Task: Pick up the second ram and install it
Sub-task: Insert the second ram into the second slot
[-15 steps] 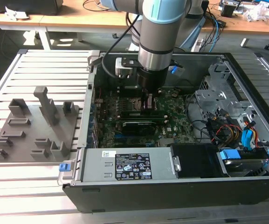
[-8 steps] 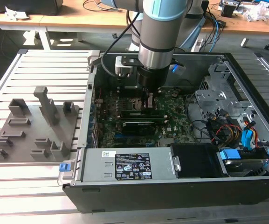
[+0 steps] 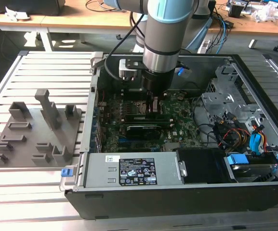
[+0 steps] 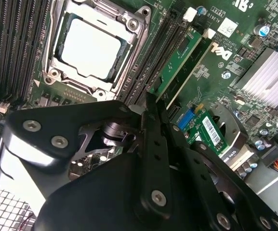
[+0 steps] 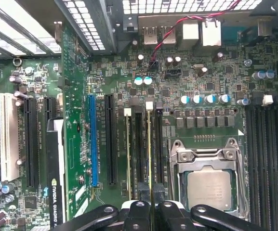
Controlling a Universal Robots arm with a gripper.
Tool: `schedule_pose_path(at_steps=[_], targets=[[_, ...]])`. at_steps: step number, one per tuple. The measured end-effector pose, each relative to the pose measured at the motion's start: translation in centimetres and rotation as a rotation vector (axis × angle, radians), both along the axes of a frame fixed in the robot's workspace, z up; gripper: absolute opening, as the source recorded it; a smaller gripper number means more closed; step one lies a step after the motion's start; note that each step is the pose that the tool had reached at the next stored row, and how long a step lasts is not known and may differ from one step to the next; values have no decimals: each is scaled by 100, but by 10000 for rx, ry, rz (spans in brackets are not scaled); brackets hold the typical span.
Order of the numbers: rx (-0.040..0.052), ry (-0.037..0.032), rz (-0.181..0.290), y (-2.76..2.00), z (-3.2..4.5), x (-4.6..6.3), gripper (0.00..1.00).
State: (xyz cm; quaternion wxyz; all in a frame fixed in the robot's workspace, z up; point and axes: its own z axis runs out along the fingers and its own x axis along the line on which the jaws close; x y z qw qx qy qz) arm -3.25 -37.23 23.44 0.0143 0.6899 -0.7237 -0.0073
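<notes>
Exterior view: open computer case [image 3: 254,82], arm reaching down inside. On the motherboard [image 5: 201,86], beside the processor socket [image 5: 208,185], the gripper [image 5: 152,195] is clamped on the second ram [image 5: 149,154], upright in its slot.

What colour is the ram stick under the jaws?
Green, clearest in the second wrist view: ram stick.

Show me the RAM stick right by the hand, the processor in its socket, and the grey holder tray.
second ram [image 5: 149,154], first wrist view, thin edge facing the camera, mid-length.
processor [image 5: 211,188], first wrist view, middle of its metal lid.
grey holder tray [image 3: 33,139], exterior view, flat base between the posts.
</notes>
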Motion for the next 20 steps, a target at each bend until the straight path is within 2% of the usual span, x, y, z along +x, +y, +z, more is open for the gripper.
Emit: schedule_pose_path(at_steps=[6, 8, 10, 13, 17, 20], targets=[[1, 0, 27, 3, -22, -4, 13], [1, -1, 369, 9, -23, -1, 13], [14, -1, 463, 15, -27, 16, 13], [66, 0, 374, 15, -35, 17, 13], [70, -2, 103, 13, -36, 17, 13], [71, -4, 90, 13, 3, 17, 13]])
